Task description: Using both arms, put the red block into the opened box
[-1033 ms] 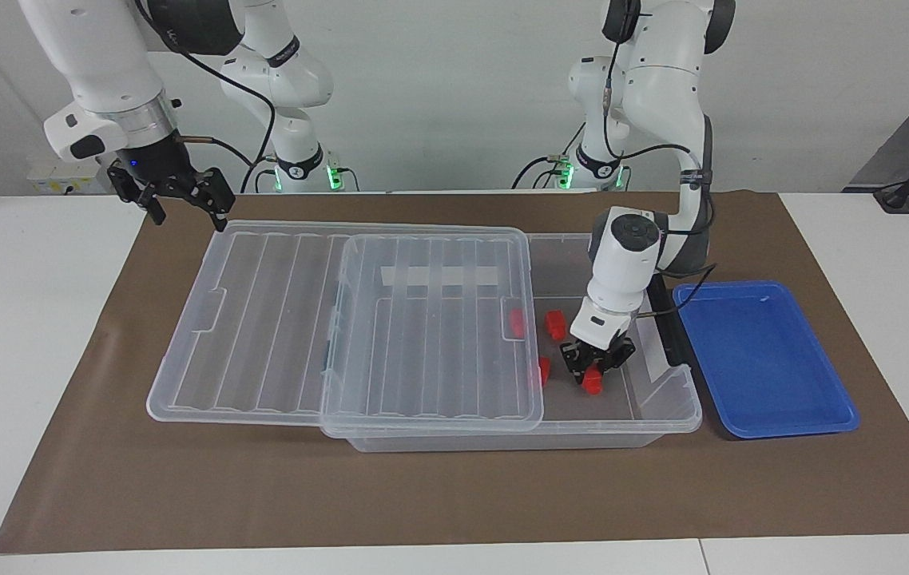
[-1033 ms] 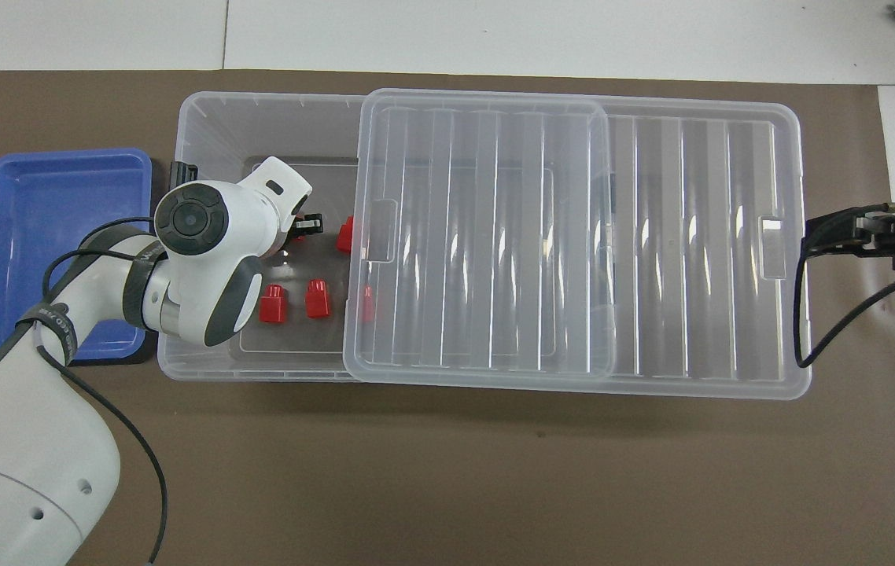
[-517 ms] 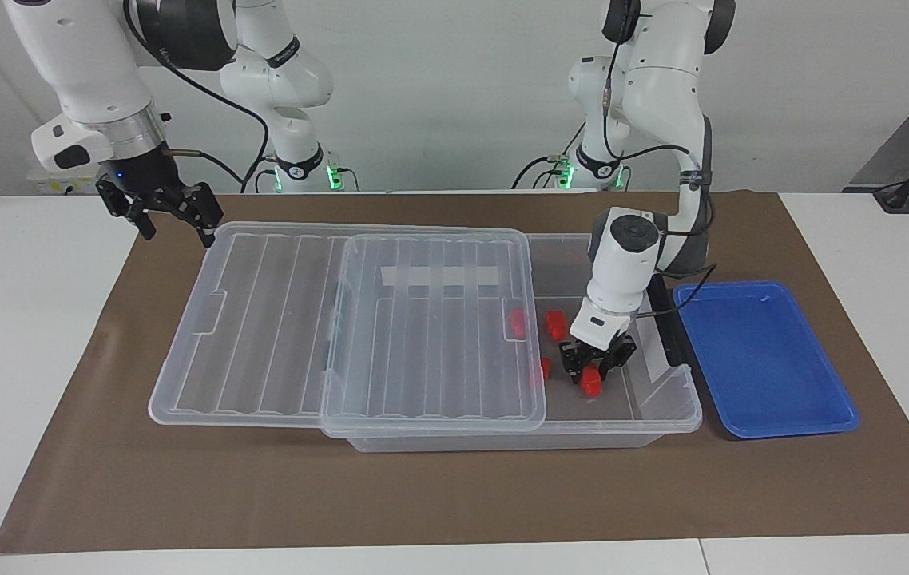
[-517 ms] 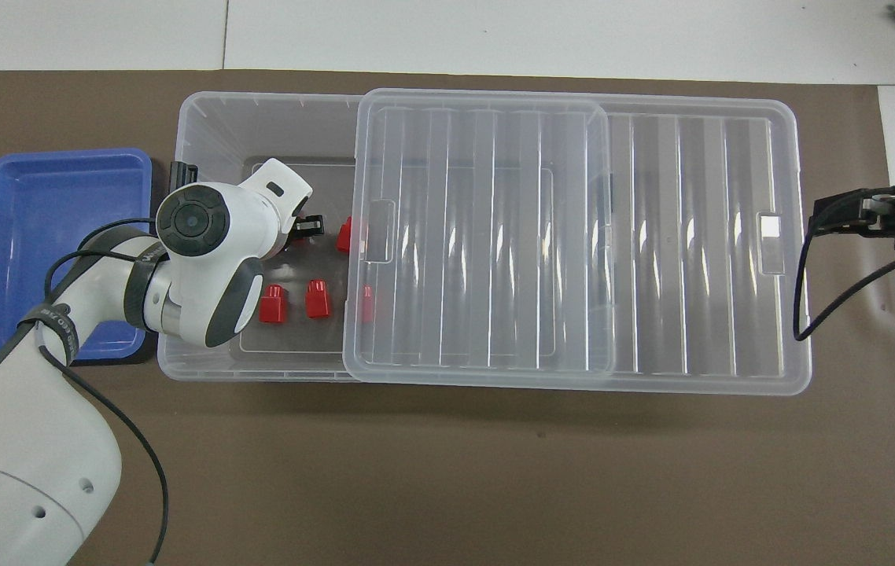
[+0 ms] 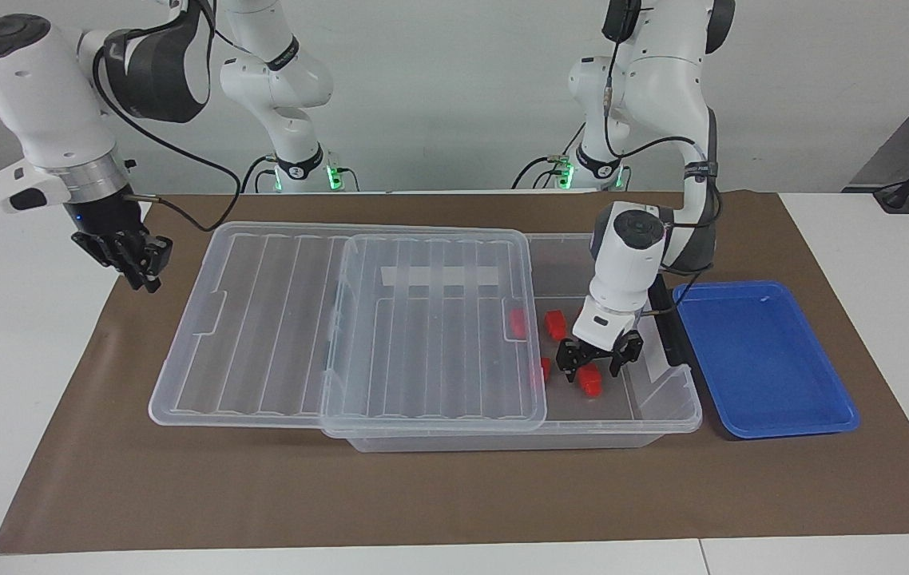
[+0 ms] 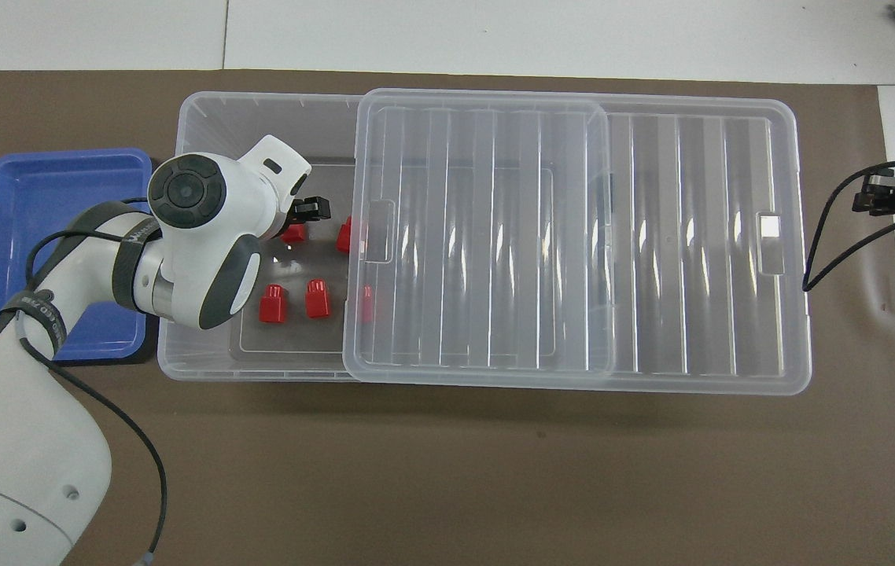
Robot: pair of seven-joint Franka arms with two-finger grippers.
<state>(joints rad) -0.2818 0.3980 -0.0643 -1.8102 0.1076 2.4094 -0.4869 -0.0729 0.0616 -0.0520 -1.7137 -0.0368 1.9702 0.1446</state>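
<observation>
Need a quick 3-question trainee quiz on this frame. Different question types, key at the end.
1. Multiple choice: the lid of the box is
A) shut over the whole box
B) slid toward the right arm's end, leaving the box partly uncovered
C) standing on edge against the wall
2. True or false: the blue tray holds no red block.
3. Short answer: which arm's end effector is down inside the box, just above a red block?

Key: 1 B. 2 True. 3 The left end effector, open.

One camera faces the robots from high across; another looks steeply down; both share the box (image 5: 666, 399).
</observation>
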